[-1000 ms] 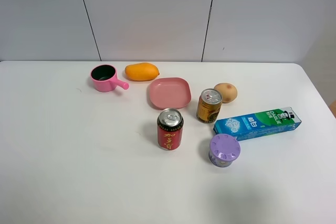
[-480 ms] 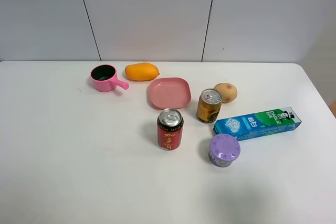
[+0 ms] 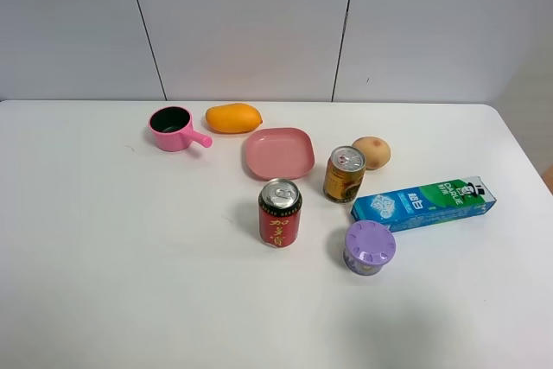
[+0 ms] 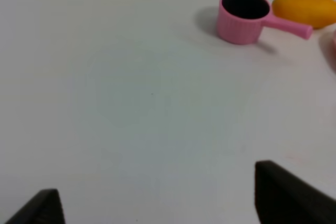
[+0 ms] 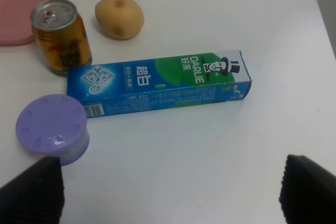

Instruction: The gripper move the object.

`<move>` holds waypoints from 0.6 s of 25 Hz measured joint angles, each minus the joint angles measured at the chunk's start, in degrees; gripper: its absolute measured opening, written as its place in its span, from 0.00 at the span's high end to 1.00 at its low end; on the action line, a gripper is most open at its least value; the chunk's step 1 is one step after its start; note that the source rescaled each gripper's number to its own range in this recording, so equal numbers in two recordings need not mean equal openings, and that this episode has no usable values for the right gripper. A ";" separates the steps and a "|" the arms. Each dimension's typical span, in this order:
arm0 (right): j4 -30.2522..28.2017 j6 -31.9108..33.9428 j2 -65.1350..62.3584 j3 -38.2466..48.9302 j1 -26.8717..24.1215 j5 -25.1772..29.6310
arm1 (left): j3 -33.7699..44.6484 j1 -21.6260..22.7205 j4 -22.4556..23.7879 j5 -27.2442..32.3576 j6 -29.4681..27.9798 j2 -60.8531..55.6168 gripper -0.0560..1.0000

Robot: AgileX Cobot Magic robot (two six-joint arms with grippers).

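A: Starting at our right gripper (image 5: 168, 192): its two fingertips show wide apart in the right wrist view, with nothing between them, so it is released. Ahead of it the toothpaste box (image 5: 160, 84) lies flat, untouched.

B: And our left gripper (image 4: 157, 198) is likewise spread and empty, over bare desk, with the pink cup (image 4: 244, 17) and the mango (image 4: 305, 10) toward the far edge.

A: From the high camera neither arm shows. The box (image 3: 423, 203) sits near the right edge, just beside the purple-lidded tub (image 3: 370, 247) and the gold can (image 3: 344, 174).

B: We judge we're at the approach; nothing is grasped yet. Next we'd need to come down across the box's narrow width, clear of the tub at its left end.

A: The desk (image 3: 130, 283) is plain white, rounded at the far right corner, with pale grey wall panels behind.
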 joint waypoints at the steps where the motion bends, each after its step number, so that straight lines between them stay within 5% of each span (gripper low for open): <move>1: 0.00 0.00 0.00 0.00 0.00 0.00 | 0.00 0.00 0.00 -0.05 0.00 0.00 0.55; 15: 0.00 0.00 0.00 0.00 0.00 0.00 | 0.00 0.00 -0.05 -0.16 0.00 0.00 0.55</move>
